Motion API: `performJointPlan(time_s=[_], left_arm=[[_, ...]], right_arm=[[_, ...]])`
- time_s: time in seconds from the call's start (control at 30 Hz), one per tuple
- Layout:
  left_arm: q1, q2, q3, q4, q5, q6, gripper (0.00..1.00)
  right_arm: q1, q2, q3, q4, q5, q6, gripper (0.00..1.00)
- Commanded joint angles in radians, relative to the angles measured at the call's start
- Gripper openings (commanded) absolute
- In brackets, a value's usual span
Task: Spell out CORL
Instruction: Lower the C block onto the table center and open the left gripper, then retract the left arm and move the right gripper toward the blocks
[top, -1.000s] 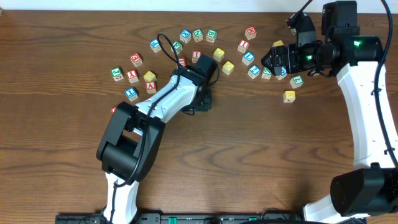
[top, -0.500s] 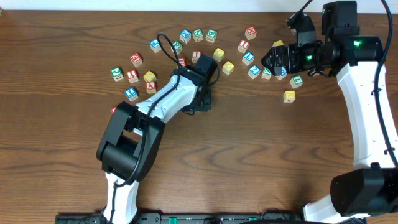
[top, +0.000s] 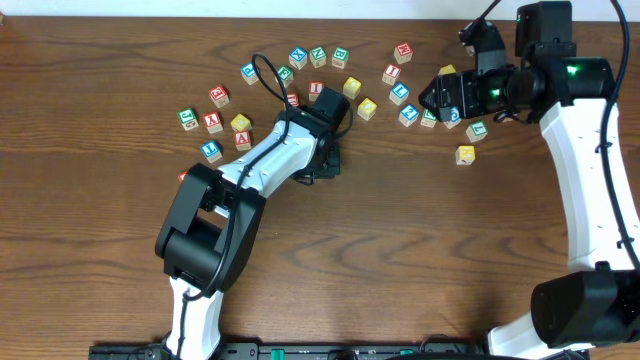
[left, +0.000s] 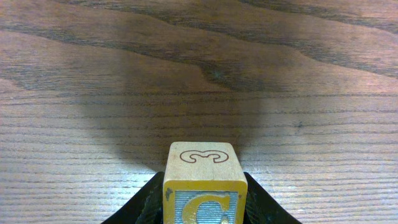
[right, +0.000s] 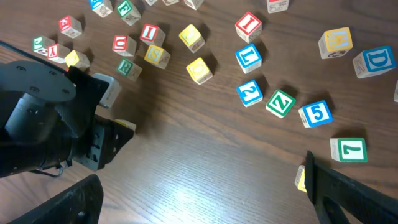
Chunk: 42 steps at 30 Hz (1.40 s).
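Closest to us, in the left wrist view, the left gripper has its two black fingers pressed against the flanks of the C block, one on each side. The block is pale wood. Its top face carries an outlined 3, and the face turned to the camera is blue with a gold C, cut off by the bottom of the frame. We cannot tell whether it rests on the table or hangs just above it. A soft shadow spreads ahead of it, and beyond that we see only bare wood grain to the top of the frame.

From overhead, the left gripper sits left of the table's middle, just below the arc of scattered blocks. The near half of the table, toward the arm bases, is bare wood on both sides.

Further out, the right gripper hovers over the right-hand cluster, its fingers spread wide above bare wood. Ahead of them lie the L block, the 2 block, the Z block, the 5 block and the 7 block, each apart from its neighbours. A lone yellow block lies nearer the right arm.

Farthest off, the table's back edge runs along the top of the overhead view, and the top row of blocks lies near it but short of it.
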Motion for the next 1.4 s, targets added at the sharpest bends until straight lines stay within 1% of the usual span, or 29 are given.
performJointPlan(time_s=[0.0,0.1,0.13,0.17,0.2,0.4,0.47,0.6,0.73,0.87,0.93,1.03,1.17,1.27,1.3,1.37], left_arm=[[-0.003,0.008,-0.006,-0.001,-0.012,-0.009,0.35],[-0.003,0.007,-0.005,0.0,-0.012,0.0,0.36],[-0.003,0.007,-0.003,-0.002,-0.012,0.013,0.39],[0.0,0.002,0.017,-0.024,-0.012,0.061,0.43],[0.002,-0.004,0.029,-0.039,-0.013,0.08,0.46],[0.039,-0.083,0.132,-0.121,-0.013,0.174,0.57],[0.061,-0.135,0.159,-0.143,-0.013,0.192,0.58],[0.117,-0.264,0.167,-0.148,-0.013,0.195,0.59],[0.199,-0.394,0.167,-0.164,-0.013,0.218,0.59],[0.3,-0.496,0.167,-0.202,-0.013,0.25,0.59],[0.344,-0.521,0.167,-0.216,-0.013,0.25,0.59],[0.407,-0.533,0.167,-0.24,-0.013,0.25,0.59],[0.438,-0.531,0.167,-0.27,-0.013,0.25,0.59],[0.438,-0.531,0.167,-0.27,-0.013,0.25,0.59],[0.438,-0.531,0.167,-0.27,-0.013,0.25,0.59],[0.438,-0.528,0.167,-0.27,-0.013,0.249,0.59]], right_arm=[[0.006,0.002,0.019,0.0,-0.003,-0.012,0.99],[0.006,0.002,0.019,0.0,-0.003,-0.012,0.99],[0.007,0.002,0.019,0.0,-0.003,-0.012,0.99],[0.007,0.002,0.019,0.009,-0.003,-0.011,0.99],[0.007,0.002,0.019,0.02,-0.003,-0.011,0.99],[0.007,0.002,0.019,0.06,-0.004,-0.009,0.99],[0.007,0.002,0.019,0.06,-0.003,0.035,0.99],[0.007,0.002,0.019,0.053,-0.002,0.063,0.99],[0.021,0.002,0.019,0.062,0.084,0.156,0.99],[0.073,0.011,0.051,0.078,0.187,0.233,0.99],[0.098,0.041,0.114,0.053,0.224,0.245,0.99],[0.132,0.156,0.312,-0.047,0.252,0.251,0.99],[0.159,0.348,0.614,-0.199,0.277,0.252,0.99],[0.171,0.474,0.802,-0.275,0.297,0.299,0.98],[0.172,0.498,0.834,-0.283,0.304,0.319,0.96],[0.171,0.537,0.862,-0.279,0.307,0.344,0.96]])
